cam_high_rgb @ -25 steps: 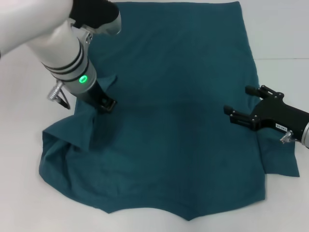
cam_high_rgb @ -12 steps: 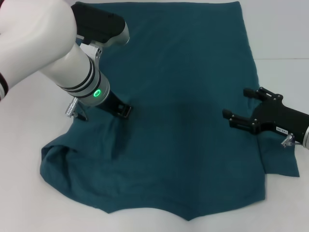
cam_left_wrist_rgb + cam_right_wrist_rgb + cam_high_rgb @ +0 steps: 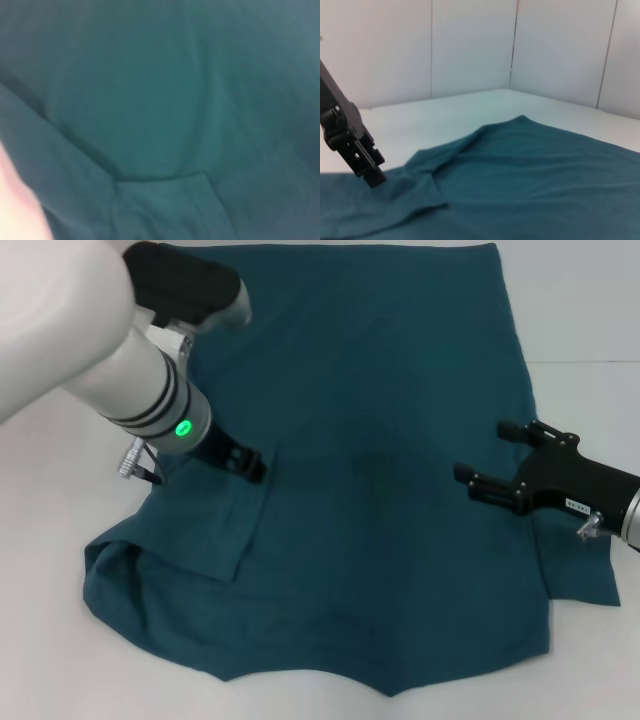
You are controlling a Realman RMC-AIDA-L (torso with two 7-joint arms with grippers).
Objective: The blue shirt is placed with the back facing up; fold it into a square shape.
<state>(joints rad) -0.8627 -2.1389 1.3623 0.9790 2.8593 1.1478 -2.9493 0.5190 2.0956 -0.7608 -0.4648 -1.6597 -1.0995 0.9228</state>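
A plain white bench [image 3: 590, 300] fills the head view, showing bare at 9, 3 and 6 o'clock. Behind it, the right wrist view shows white wall panels [image 3: 470, 45] split by thin vertical seams, meeting at a corner. Lighting is soft and even.

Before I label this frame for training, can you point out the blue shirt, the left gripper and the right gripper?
blue shirt [image 3: 380, 440]: head view, flat middle of its back.
left gripper [image 3: 248, 464]: head view, black tip on the folded-in sleeve.
right gripper [image 3: 484, 456]: head view, between its spread fingertips above the shirt's right edge.
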